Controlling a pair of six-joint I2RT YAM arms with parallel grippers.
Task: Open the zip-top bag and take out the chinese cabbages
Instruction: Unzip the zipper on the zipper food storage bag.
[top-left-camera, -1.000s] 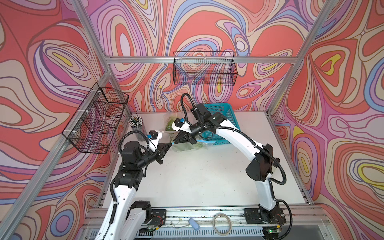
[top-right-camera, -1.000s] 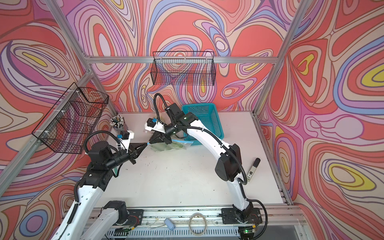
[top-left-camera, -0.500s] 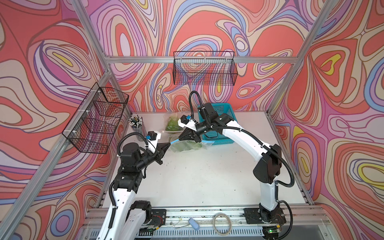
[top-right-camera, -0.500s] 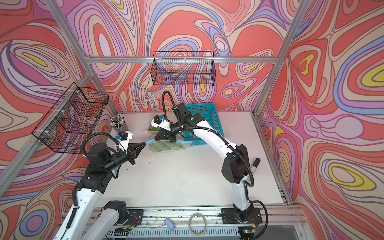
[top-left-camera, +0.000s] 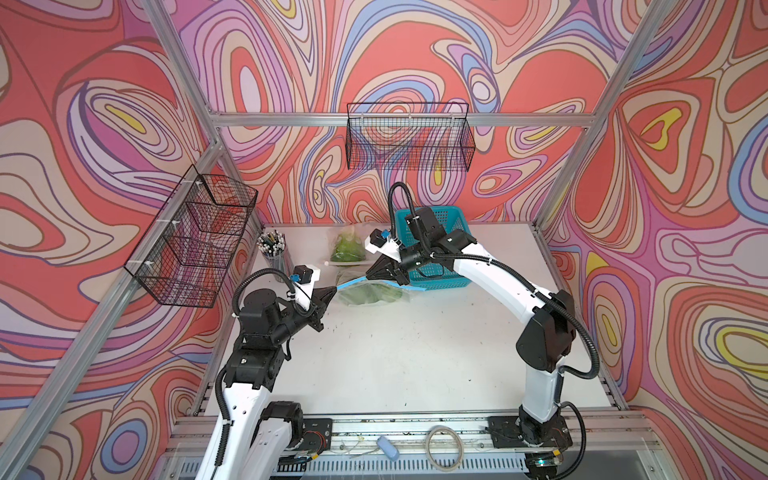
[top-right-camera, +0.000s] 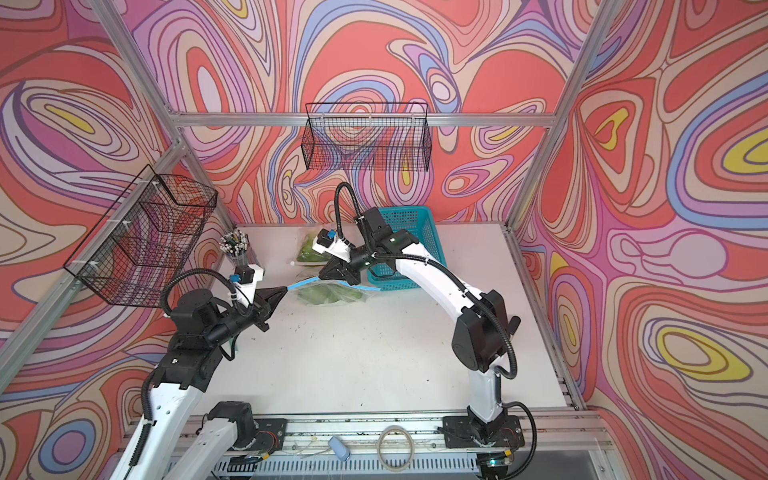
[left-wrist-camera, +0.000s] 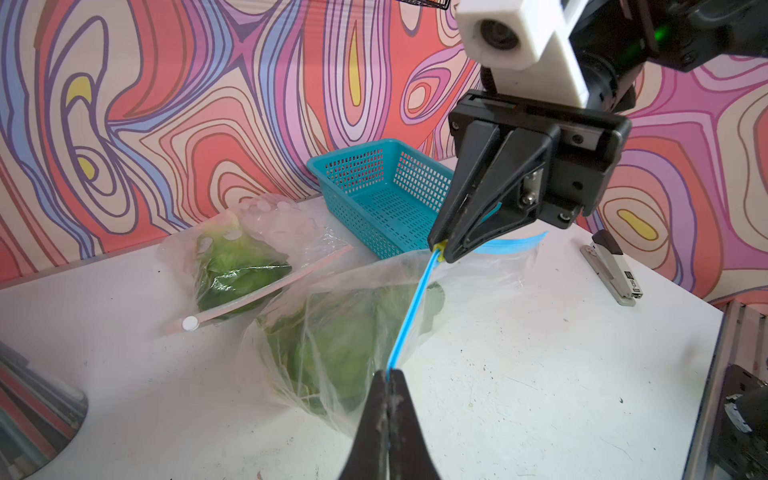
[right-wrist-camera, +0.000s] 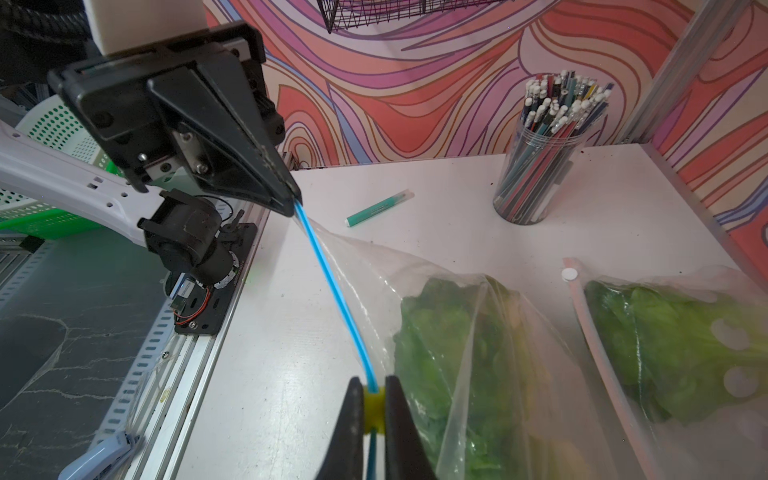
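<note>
Currently | left end effector (left-wrist-camera: 388, 376) grips zip strip (left-wrist-camera: 411, 307) | right end effector (right-wrist-camera: 372, 384) grips slider (right-wrist-camera: 372, 405)

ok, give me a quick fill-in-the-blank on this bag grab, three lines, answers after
1. The right gripper is shut on the ____ slider of the zip-top bag.
2. The left gripper pinches the end of the bag's ____ zip strip.
3. The chinese cabbages lie ____ the bag.

Missing words: yellow; blue; inside.
</note>
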